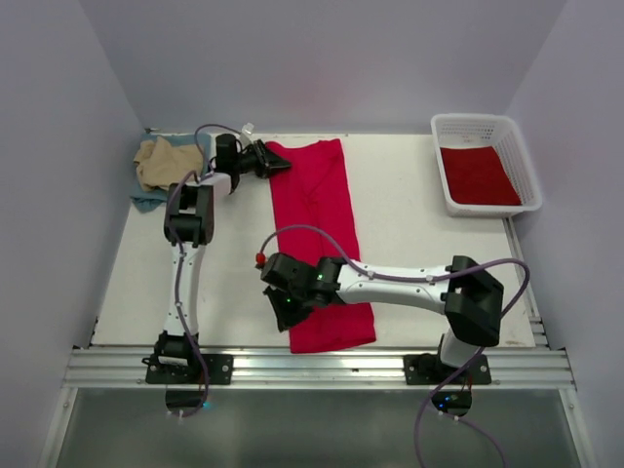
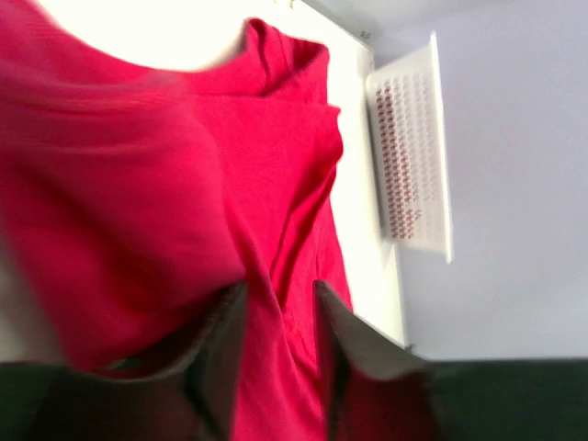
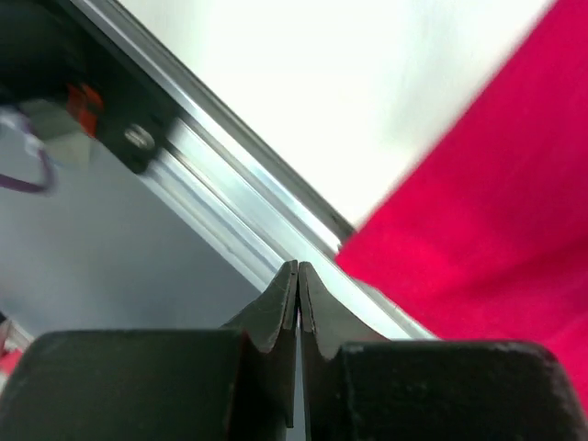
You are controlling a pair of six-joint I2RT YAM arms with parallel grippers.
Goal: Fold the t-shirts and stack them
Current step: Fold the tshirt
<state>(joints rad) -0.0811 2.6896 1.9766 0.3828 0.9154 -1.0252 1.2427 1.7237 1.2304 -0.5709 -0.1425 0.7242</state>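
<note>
on the table (image 1: 429, 244), the red t-shirt (image 1: 317, 210) lies long and flat. the stretched left arm's left gripper (image 1: 276, 164) has fingers a little apart around its far corner. the bent right arm's right gripper (image 1: 286, 310) is closed tight, empty.

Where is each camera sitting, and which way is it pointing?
Top external: above and behind the bases, looking down on the table; the left arm and right arm both show.
Left wrist: on the left arm, looking past the left fingers, slightly apart, across the red t-shirt toward the basket.
Right wrist: on the right arm, looking past the right fingers, shut, at the table's near rail and the t-shirt's edge.
Shared: the red t-shirt shows in all three; the basket in top external and left wrist.
</note>
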